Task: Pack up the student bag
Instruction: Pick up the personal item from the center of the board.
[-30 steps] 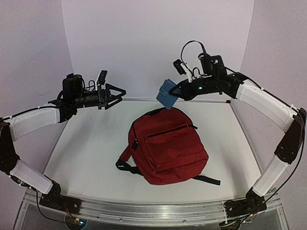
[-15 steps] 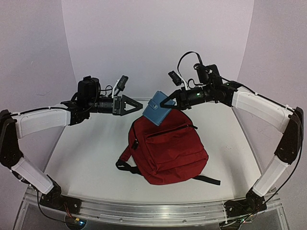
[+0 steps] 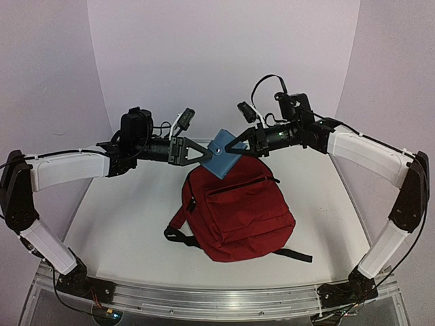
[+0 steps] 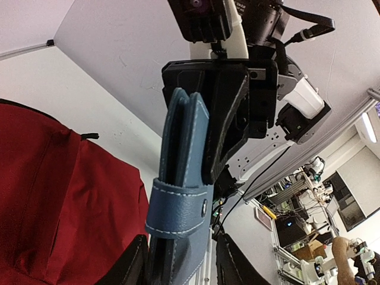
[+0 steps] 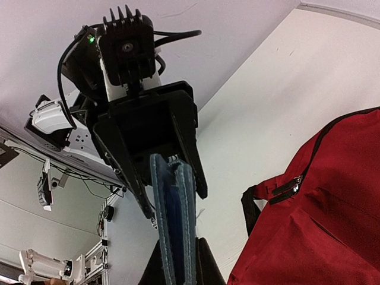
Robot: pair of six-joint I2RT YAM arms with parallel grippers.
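We see the white table (image 3: 122, 224) with open room from 7 to 11 o'clock. The student bag (image 3: 238, 210) lies flat at its centre. Above the bag's 12 o'clock edge, the right gripper (image 3: 239, 146) pinches a blue wallet (image 3: 223, 163). The left gripper (image 3: 204, 155) straddles the wallet, and we cannot tell whether it grips.

Both arms stretched inward and level, the right gripper (image 3: 232, 147) clamped on a blue wallet (image 3: 221, 163), the left gripper (image 3: 205, 153) opposite with jaws parted around it.

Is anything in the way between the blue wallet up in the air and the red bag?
Nothing sits between the blue leather wallet and the dark red fabric backpack below it. But the backpack's zips look closed, so no opening shows.
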